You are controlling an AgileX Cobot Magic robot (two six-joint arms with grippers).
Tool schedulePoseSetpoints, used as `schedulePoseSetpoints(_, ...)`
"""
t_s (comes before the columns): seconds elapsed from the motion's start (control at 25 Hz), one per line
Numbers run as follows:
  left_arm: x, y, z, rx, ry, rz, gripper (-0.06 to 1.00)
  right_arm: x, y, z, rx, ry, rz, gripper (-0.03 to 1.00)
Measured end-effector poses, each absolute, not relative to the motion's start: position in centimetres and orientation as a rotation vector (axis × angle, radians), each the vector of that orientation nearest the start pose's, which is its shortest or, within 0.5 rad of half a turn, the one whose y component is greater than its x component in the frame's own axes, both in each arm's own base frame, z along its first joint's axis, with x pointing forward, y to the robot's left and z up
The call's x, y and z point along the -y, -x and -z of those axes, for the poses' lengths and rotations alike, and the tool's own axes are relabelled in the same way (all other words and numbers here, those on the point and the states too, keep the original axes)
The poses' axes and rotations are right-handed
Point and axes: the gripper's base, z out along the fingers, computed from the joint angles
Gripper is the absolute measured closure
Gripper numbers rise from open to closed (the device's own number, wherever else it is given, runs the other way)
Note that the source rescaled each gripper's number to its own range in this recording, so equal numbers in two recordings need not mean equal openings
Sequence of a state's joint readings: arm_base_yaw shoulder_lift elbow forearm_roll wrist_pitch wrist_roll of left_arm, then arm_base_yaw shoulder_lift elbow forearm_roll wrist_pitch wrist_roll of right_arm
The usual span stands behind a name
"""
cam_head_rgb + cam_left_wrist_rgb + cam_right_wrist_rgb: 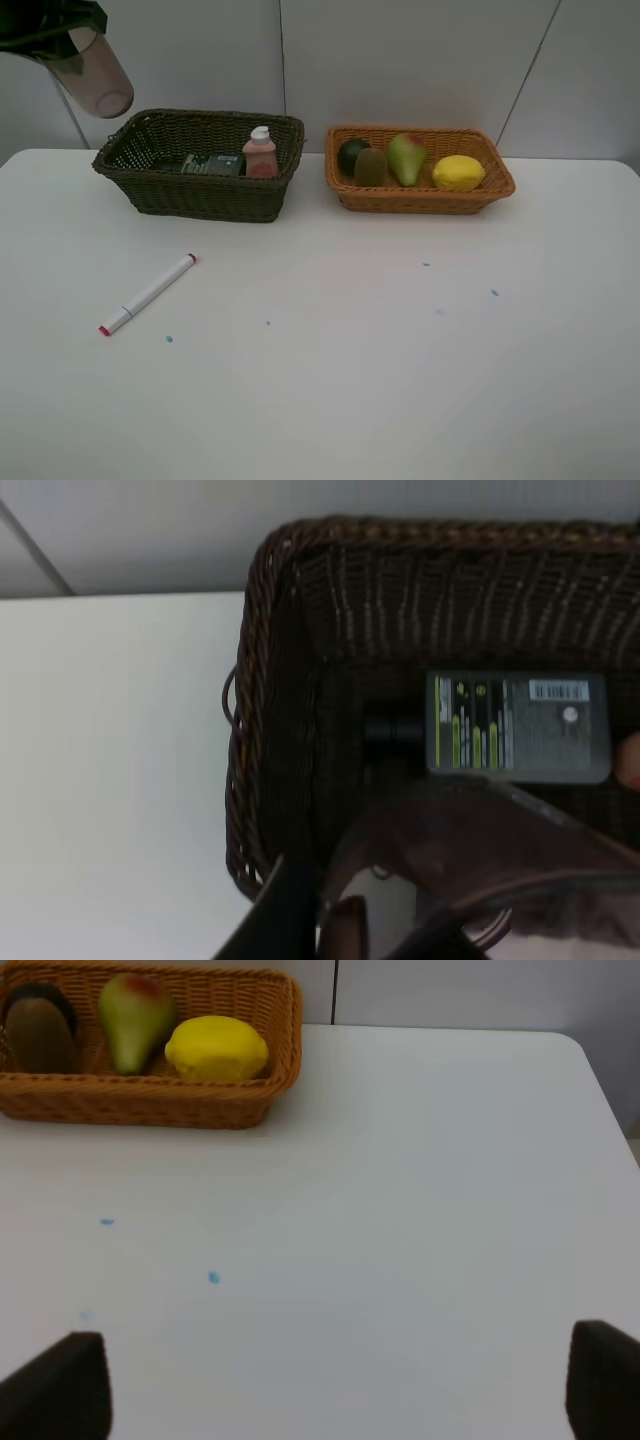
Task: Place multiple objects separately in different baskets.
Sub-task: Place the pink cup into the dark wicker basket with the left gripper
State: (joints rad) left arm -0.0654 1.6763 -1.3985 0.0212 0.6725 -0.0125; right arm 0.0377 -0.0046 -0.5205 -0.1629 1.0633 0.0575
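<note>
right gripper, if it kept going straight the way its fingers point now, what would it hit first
Most likely the bare white table. The right gripper is open and empty, its fingers spread wide, with nothing between them. The orange basket sits off to one side, though depth is hard to judge.

Woven wicker baskets [200, 190], translucent plastic cup [95, 75], smooth matt table [350, 350].

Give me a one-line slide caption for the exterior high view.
Left gripper holds mauve cup above dark basket; fruit fills orange basket; marker remains on table.
</note>
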Motion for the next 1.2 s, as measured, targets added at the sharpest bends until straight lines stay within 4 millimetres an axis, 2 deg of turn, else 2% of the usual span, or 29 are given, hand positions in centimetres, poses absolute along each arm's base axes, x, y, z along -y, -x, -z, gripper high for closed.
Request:
schedulePoseSetpoints(0.2, 2.6, -41.0, -28.6, -2.356, -0.093, 0.01, 0.94, 1.3, 0.8, -28.4, -2.014, -0.03, 0.133, -0.03)
schedulePoseSetpoints(0.4, 2.9, -44.3, -25.0, -2.381, -0.078, 0.031, 0.94, 1.3, 0.8, -28.4, -2.014, -0.03, 0.133, -0.03)
schedulePoseSetpoints(0.52, 3.0, -45.7, -22.8, -2.411, -0.079, 0.03, 0.94, 1.3, 0.8, -28.4, -2.014, -0.03, 0.133, -0.03)
schedulePoseSetpoints(0.72, 3.2, -46.9, -20.0, -2.425, -0.082, 0.031, 0.94, 1.3, 0.8, -28.4, -2.014, -0.03, 0.133, -0.03)
schedulePoseSetpoints(0.92, 3.2, -47.3, -18.1, -2.453, -0.083, 0.03, 0.94, 1.3, 0.8, -28.4, -2.013, -0.03, 0.135, -0.03)
schedulePoseSetpoints(1.2, 3.2, -47.3, -17.9, -2.455, -0.083, 0.03, 0.94, 1.3, 0.8, -28.4, -2.013, -0.03, 0.135, -0.03)
